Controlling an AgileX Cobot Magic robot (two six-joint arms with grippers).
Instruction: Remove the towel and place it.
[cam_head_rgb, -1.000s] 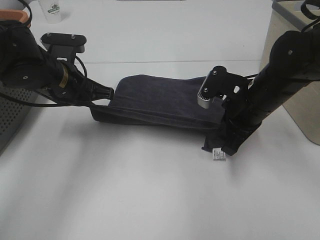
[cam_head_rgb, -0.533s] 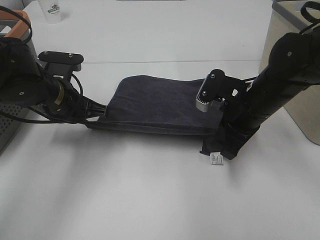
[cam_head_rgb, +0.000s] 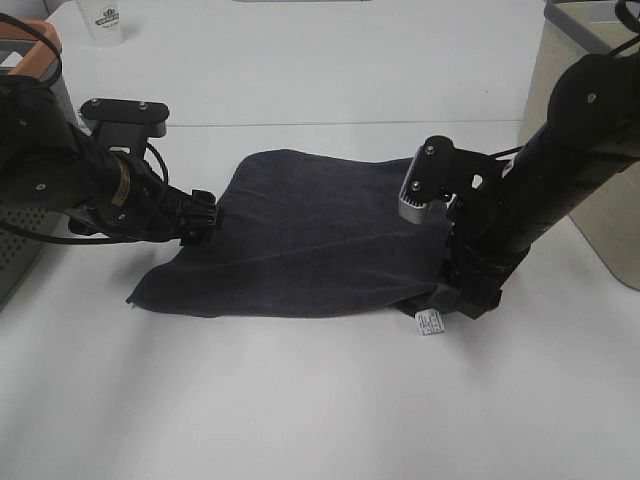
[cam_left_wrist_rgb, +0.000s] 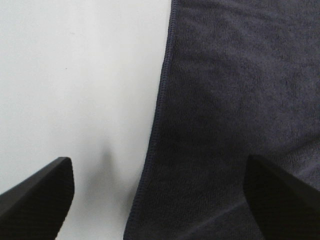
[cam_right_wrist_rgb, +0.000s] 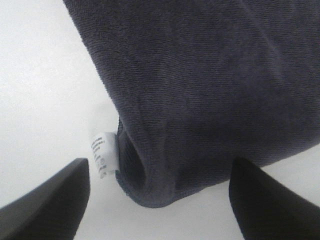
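Charcoal terry cloth, the towel (cam_head_rgb: 300, 235), lies spread on the white desk (cam_head_rgb: 320, 400) between the two arms, so I judge the step in hand to be the letting-go and withdrawal that ends the placing. To do it well, each tool should lift straight up and away from its edge of the cloth before swinging aside, so that no fingertip snags the pile and drags a corner back into a fold; the near corner by the right tool wants the most care, since it is already curled under beside the white care tag (cam_right_wrist_rgb: 103, 150). The left tool (cam_left_wrist_rgb: 160, 197) stands wide apart, its two dark fingertips (cam_left_wrist_rgb: 37, 200) straddling the hemmed side edge of the towel, one over bare desk and the other over cloth, with nothing pinched between them. The right tool (cam_right_wrist_rgb: 160, 200) is likewise spread wide, its tips on either side of the rolled corner and tag, and it holds nothing. The left tool is hanging clear of the cloth; whether the right one is brushing it or hanging just clear of it I cannot tell, as its wrist view looks straight down. Seen from the high camera, the left tool (cam_head_rgb: 203, 213) sits at one side edge of the towel and the right tool (cam_head_rgb: 465, 292) at the opposite near corner.
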